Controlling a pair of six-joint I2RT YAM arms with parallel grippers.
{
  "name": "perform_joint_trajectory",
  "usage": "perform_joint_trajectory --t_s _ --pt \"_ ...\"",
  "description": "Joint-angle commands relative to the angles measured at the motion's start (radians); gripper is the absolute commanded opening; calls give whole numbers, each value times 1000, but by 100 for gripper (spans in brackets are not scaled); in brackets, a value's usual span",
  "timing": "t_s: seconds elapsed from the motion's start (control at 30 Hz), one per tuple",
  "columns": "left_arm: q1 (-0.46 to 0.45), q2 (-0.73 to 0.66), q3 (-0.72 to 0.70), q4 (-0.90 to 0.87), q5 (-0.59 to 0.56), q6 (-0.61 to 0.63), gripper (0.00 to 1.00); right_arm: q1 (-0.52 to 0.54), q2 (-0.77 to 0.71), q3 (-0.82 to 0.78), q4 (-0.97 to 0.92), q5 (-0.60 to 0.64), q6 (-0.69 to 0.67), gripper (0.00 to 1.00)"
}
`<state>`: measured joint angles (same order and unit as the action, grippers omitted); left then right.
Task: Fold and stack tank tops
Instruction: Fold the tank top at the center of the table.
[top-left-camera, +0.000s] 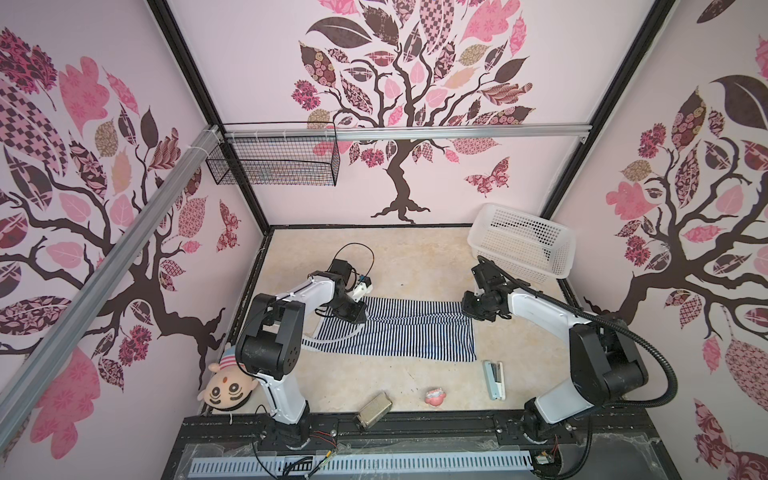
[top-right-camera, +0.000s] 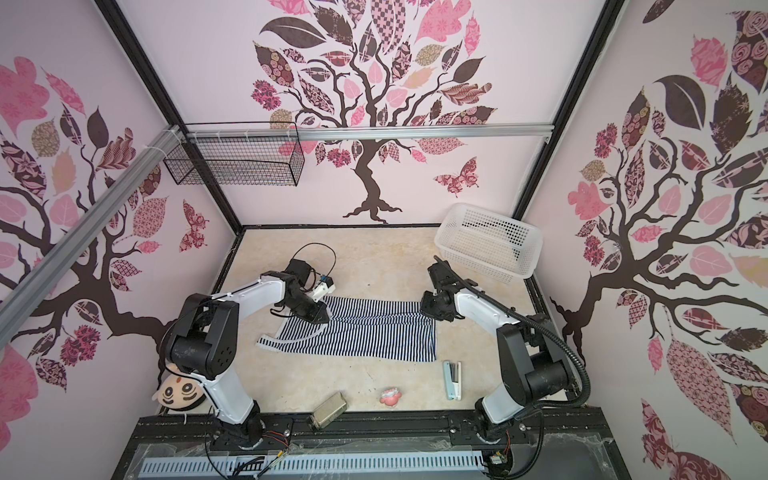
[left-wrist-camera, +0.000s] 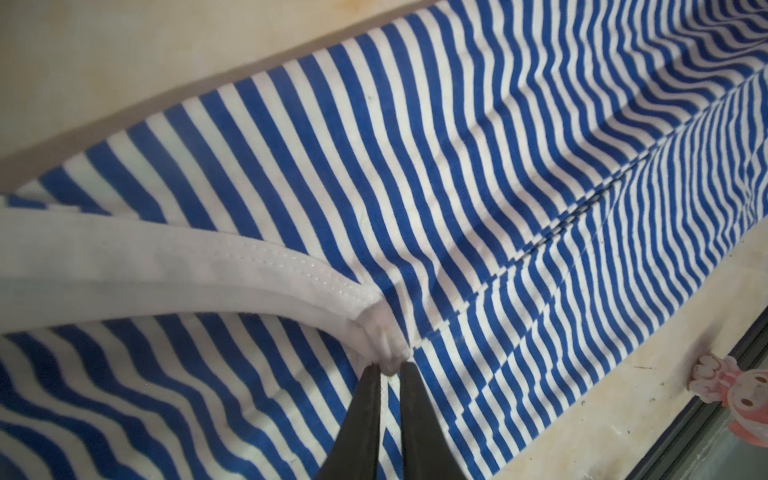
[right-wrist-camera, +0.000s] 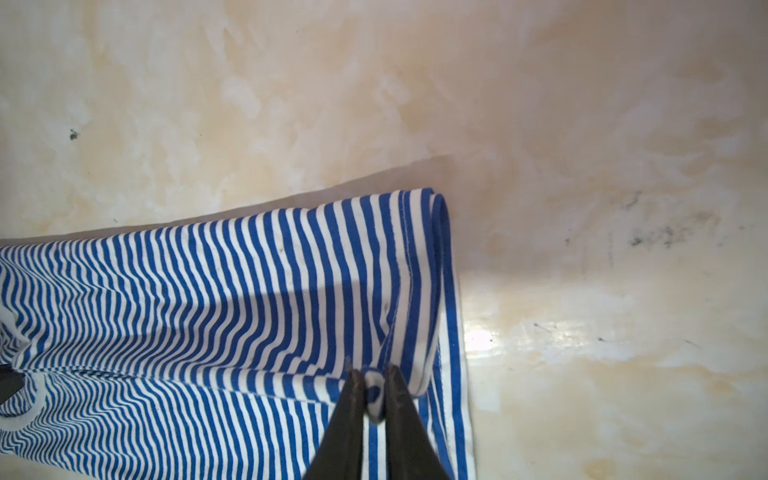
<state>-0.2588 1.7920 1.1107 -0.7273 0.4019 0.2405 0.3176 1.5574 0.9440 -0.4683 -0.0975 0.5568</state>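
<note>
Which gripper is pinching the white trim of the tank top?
The left gripper: it pinches the white edge trim of the tank top; the right gripper pinches the striped hem end.

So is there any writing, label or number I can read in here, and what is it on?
No text can be read in any view.
tank top: stripes only, no print or tag showing.
stapler: any marking too small to read.
tin: too small and blurred to tell.
doll: a drawn face, no letters.
</note>
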Motion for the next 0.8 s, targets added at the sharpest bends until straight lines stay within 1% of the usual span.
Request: perform_joint_trajectory --t_s 0.0,0.07,0.17,0.27,0.37,0.47,0.57,0.67,0.77 --pt "-5 -22 -15 0 -3 17 16 1 3 -21 -16 5 0 23" --pt "-5 -28 -21 3 -15 20 18 1 10 -34 -8 -5 -1 26" --pt "-5 -48 -23 -10 -13 25 20 1 5 -43 -13 9 -3 28" --pt "-5 -86 -22 -24 -15 30 22 1 -20 -37 -25 11 -2 34" --pt "-2 -135 -17 -37 -30 37 23 3 -51 -25 -31 -12 10 35" --pt "19 -182 -7 -35 -62 47 25 42 -64 -10 -22 -23 30 36" --pt "88 -181 32 -33 -76 53 28 76 -41 6 -22 -18 43 36" --pt "186 -124 111 -55 -58 65 32 90 -10 -2 1 -26 55 36" --pt "264 -57 192 -59 -45 55 39 92 18 -20 31 -42 64 36"
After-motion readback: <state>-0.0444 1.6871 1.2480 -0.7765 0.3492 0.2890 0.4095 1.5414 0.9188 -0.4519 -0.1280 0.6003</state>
